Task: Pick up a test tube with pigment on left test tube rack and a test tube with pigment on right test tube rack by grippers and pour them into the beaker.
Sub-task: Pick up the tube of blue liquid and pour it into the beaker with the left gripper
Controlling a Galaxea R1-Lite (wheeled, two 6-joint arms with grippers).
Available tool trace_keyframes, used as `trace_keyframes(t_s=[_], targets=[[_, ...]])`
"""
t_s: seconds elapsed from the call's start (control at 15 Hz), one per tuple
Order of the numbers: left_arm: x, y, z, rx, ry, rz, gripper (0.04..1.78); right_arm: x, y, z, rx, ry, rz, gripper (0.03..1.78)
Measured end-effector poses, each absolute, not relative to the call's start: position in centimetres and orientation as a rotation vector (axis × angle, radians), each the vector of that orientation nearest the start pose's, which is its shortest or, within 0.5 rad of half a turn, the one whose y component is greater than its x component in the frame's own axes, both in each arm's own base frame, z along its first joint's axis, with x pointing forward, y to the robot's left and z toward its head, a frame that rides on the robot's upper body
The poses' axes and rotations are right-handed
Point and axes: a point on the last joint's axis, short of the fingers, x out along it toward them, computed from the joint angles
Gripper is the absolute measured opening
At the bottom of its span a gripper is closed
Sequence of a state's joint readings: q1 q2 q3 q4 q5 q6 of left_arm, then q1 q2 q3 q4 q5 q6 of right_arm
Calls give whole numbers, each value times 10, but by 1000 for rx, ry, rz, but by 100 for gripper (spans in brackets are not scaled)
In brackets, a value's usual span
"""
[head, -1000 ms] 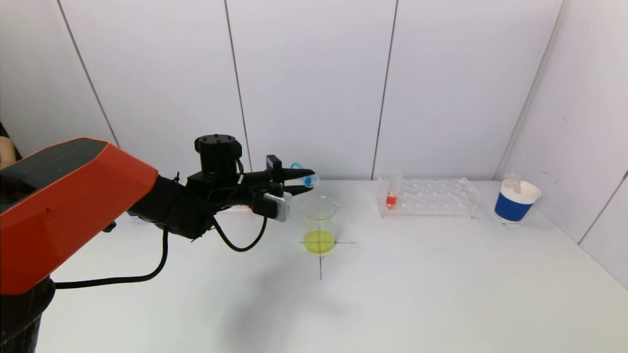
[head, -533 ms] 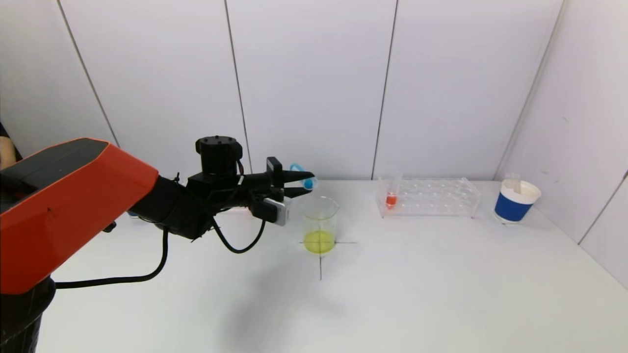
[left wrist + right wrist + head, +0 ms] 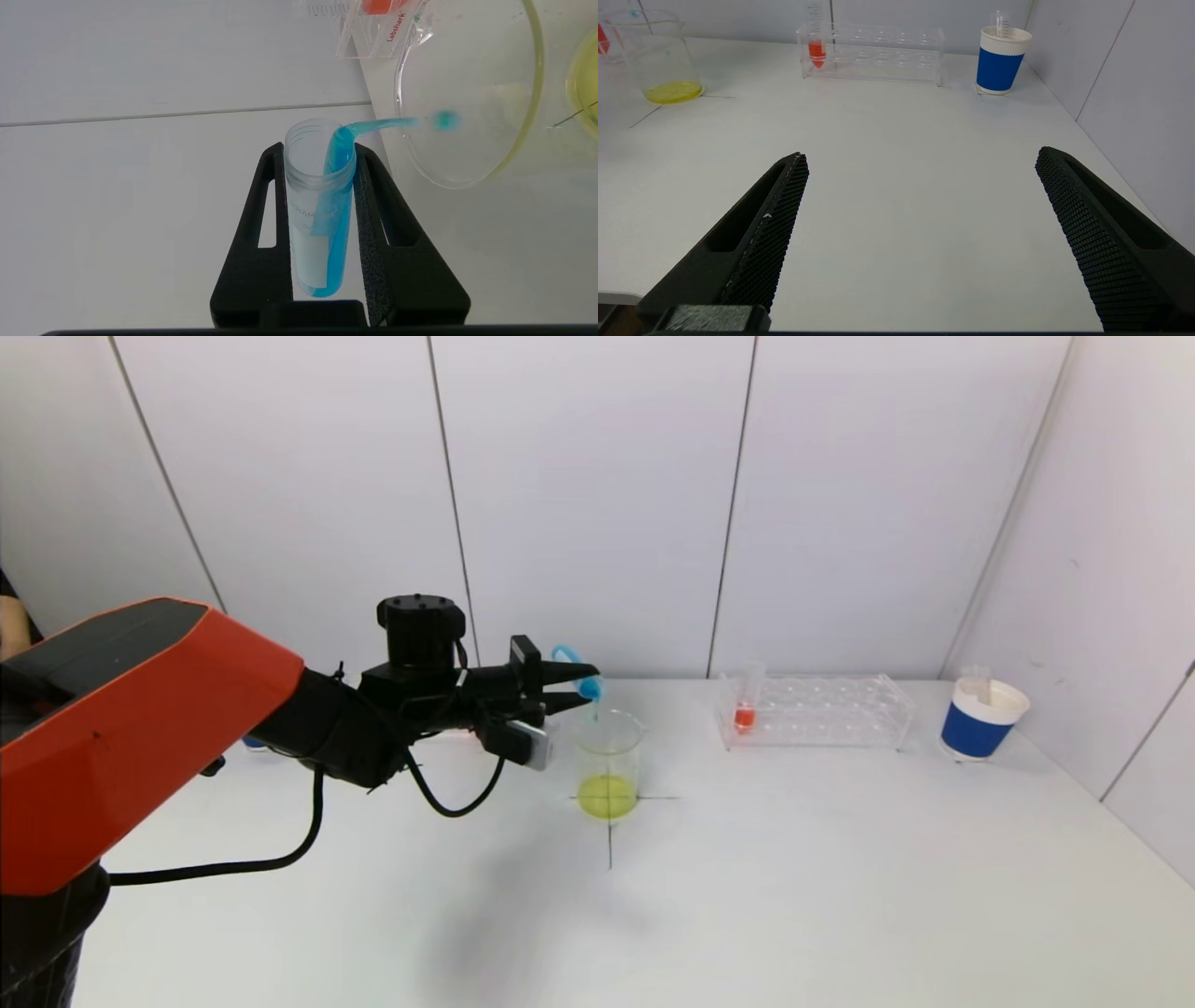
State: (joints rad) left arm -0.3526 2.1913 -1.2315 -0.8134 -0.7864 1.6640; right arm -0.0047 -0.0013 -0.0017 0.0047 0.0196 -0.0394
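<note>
Room: white wall panels stand behind a white counter (image 3: 794, 896) with a thin black cross drawn on it.
Left arm: the red and black arm reaches out over the counter from the left side.
Left jaws (image 3: 581, 686): they pinch a test tube (image 3: 320, 210) between the two black pads, one pad on each side of the tube.
Test tube: it is tipped over on its side, with its open mouth sticking out past the tips of the jaws.
Blue pigment (image 3: 334, 233): it runs along the low side of the tube and spills out of the mouth in a thin stream.
Beaker (image 3: 609, 761): it stands on the black cross, just below the tips of the left jaws. Yellow liquid (image 3: 607, 796) sits in its bottom. The blue stream falls toward its open top.
Right rack (image 3: 817, 711): a clear rack stands well apart from the left jaws, far out in front of the right jaws.
Red tube (image 3: 746, 695): it stands upright in the left end of the rack, with red pigment at its bottom.
Blue cup (image 3: 982, 719): a blue and white paper cup stands near the right end of the rack, with a clear tube sticking out of it.
Right jaws (image 3: 920, 196): spread wide apart above the bare counter, holding nothing, far back from the rack.
</note>
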Motion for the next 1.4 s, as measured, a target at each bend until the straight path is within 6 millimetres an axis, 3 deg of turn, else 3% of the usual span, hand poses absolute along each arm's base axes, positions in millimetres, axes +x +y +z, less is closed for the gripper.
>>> trace_keyframes(t_s=[1.4], targets=[[407, -167, 144, 1601, -925, -932, 43, -23, 1, 75, -40, 1, 15, 177]])
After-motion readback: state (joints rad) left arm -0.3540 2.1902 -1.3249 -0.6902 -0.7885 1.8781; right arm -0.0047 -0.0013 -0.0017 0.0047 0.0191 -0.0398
